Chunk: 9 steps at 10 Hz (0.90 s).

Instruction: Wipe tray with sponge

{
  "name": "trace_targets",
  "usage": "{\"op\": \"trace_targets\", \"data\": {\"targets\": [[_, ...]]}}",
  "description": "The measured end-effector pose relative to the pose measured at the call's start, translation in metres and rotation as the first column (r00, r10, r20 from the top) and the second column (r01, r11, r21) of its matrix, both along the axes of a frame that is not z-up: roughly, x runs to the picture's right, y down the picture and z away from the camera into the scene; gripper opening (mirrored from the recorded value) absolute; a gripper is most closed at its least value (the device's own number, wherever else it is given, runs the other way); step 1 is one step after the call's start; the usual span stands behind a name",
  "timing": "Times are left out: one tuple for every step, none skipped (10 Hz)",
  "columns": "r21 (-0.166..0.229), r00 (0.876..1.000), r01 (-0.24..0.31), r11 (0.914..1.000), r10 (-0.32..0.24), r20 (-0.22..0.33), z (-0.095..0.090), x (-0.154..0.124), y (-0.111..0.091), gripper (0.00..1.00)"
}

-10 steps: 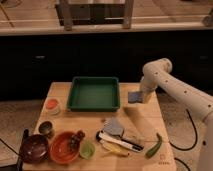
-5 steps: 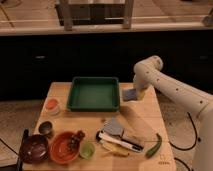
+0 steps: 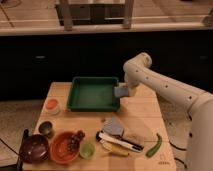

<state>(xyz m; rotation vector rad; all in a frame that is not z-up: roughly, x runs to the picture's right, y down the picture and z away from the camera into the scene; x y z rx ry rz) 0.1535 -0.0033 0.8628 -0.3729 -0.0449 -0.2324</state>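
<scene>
At table centre, toward 12 o'clock: the tray (image 3: 92, 95), green and square, is lying flat on the wooden table (image 3: 145, 112). At its 3 o'clock wall the gripper (image 3: 126, 90), on a white arm from the 3 o'clock side, is hovering, clenching the blue-grey sponge (image 3: 121, 92). Toward 6 o'clock a grey cloth (image 3: 115, 126), an orange bowl (image 3: 64, 147) and a green pepper (image 3: 154, 145) are sitting apart from the tray.
</scene>
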Motion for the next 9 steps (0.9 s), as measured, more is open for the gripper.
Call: {"op": "trace_targets", "data": {"targets": [[0.006,1.0,0.012,0.9999,-0.012,0.003,0.001,0.0,-0.001,0.02],[0.01,1.0,0.026,0.9996,-0.026,0.01,0.002,-0.006,-0.002,0.02],[0.014,0.999,0.039,0.9992,-0.039,0.016,0.004,-0.015,-0.003,0.02],[0.02,0.998,0.055,0.9983,-0.055,0.024,0.005,-0.03,-0.005,0.02],[0.025,0.997,0.067,0.9974,-0.068,0.03,0.007,-0.041,-0.007,0.02],[0.029,0.996,0.077,0.9966,-0.078,0.034,0.008,-0.047,-0.007,0.02],[0.032,0.996,0.086,0.9958,-0.087,0.037,0.009,-0.049,-0.008,0.02],[0.037,0.994,0.099,0.9944,-0.1,0.043,0.01,-0.049,-0.008,0.02],[0.04,0.993,0.105,0.9937,-0.107,0.046,0.011,-0.052,-0.008,0.02]]}}
